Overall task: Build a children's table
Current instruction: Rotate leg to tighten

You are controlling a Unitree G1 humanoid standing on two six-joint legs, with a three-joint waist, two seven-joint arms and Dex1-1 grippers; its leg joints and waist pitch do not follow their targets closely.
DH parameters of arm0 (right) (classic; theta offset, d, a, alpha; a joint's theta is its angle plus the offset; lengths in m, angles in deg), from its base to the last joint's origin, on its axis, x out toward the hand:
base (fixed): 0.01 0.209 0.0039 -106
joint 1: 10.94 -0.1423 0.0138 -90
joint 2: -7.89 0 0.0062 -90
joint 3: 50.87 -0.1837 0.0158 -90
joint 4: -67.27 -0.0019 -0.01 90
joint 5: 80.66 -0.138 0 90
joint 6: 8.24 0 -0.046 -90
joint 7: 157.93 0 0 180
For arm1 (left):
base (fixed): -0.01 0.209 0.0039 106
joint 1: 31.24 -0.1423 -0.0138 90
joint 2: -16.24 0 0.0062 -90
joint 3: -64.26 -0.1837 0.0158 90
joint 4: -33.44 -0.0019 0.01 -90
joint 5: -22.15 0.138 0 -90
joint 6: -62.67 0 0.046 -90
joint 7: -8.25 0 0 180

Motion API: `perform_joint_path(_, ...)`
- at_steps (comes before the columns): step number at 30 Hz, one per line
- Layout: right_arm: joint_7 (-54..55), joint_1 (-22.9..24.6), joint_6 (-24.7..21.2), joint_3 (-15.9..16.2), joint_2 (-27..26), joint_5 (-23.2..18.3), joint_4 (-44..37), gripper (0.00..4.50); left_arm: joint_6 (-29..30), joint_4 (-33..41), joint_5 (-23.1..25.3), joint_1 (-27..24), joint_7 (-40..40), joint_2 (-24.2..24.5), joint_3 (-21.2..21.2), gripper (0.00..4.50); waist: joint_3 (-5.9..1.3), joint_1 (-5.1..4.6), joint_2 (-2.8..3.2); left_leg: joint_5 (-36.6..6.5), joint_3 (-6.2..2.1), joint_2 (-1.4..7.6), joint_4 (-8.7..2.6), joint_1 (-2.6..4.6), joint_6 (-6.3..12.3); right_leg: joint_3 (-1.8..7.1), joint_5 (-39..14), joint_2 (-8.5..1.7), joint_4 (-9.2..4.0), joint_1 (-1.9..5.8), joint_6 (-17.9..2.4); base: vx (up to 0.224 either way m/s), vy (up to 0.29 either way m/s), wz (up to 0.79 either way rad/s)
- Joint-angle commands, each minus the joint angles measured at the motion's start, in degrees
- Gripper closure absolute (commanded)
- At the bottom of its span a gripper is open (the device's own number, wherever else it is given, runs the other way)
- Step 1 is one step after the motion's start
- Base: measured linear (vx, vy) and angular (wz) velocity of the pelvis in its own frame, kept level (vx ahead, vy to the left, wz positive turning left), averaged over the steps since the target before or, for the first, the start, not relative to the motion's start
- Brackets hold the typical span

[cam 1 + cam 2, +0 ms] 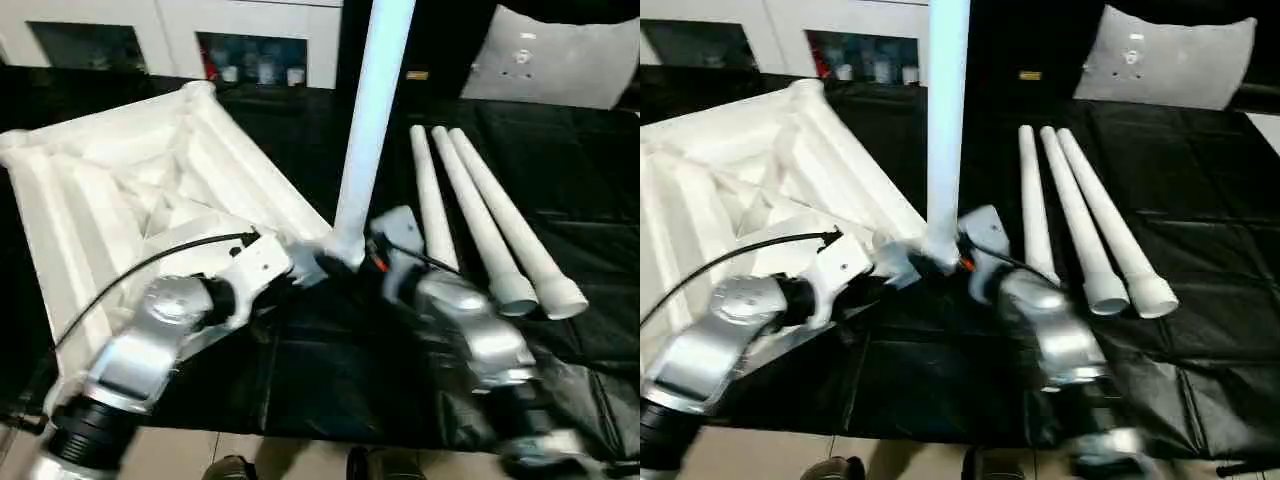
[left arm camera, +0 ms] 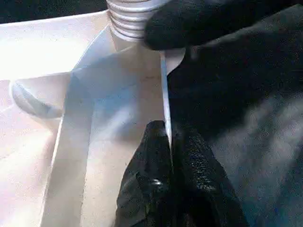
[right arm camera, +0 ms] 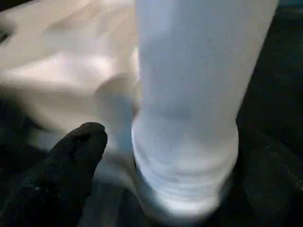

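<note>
Where leg [image 1: 372, 110] stands upright, right hand [image 1: 372, 262] beside.

Both forearms [image 1: 150, 340] are showing rounded silver casings, ending in ribbed black collars near the elbow. A white bracket [image 1: 255, 265] is sitting at the left wrist, with a thin black cable [image 1: 140, 270] looping off it. Textured black fingers [image 2: 189, 175] are gleaming faintly.

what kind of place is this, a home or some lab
Probably a lab or test room set up for assembly work: a black padded work surface, white glass-fronted cabinets holding small items behind it, and white plastic table parts laid out.
</note>
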Motion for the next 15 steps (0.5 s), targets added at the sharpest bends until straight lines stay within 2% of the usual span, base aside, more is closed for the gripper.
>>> perform_joint_path(1, -6.6, 0.2, 0.8, 0.9, 1.9, -1.8, -1.5, 0.06, -5.0, -0.1, -1.6, 1.3, 5.7, 1.6, -1.7, 4.50, -3.36, 0.26, 0.50, -8.5, 0.36, 0.46, -3.36, 0.48, 3.60, 1.88, -4.9, -2.56, -3.74, 3.54, -12.7, 0.000, 0.000, 0.00)
perform_joint_path(6, -16.1, -0.6, 3.5, 1.5, 8.3, -3.0, -1.2, 0.06, -11.6, -3.8, -3.7, 2.9, 15.6, 6.1, -2.9, 4.50, -3.37, 1.20, 0.47, -8.6, 0.53, 0.73, -3.34, 0.81, 3.95, 1.91, -5.7, -2.73, -3.62, 3.36, -13.5, 0.000, 0.000, 0.00)
perform_joint_path(11, -22.2, -1.1, 4.7, 2.6, 10.8, -4.1, -0.5, 0.06, -14.6, -6.3, -4.2, 4.4, 20.0, 8.2, -4.1, 4.50, -3.52, 1.52, 0.41, -7.7, 0.56, 0.74, -3.23, 0.74, 4.19, 1.87, -4.0, -2.82, -3.31, 3.56, -14.4, 0.000, 0.000, 0.00)
perform_joint_path(12, -24.5, -1.2, 4.4, 3.0, 11.4, -4.6, -0.7, 0.33, -15.4, -6.9, -4.1, 4.7, 21.0, 8.7, -4.5, 4.50, -3.49, 1.50, 0.36, -7.7, 0.55, 0.76, -3.24, 0.66, 4.25, 1.89, -3.9, -2.87, -3.29, 3.61, -14.4, 0.000, 0.000, 0.00)
perform_joint_path(15, -26.3, -1.3, 4.0, 3.4, 11.9, -5.1, -0.6, 0.47, -16.2, -7.6, -4.2, 5.1, 21.7, 8.9, -4.6, 4.50, -3.48, 1.54, 0.31, -7.4, 0.56, 0.83, -3.22, 0.69, 4.36, 1.87, -3.9, -2.88, -3.26, 3.62, -14.7, 0.000, 0.000, 0.00)
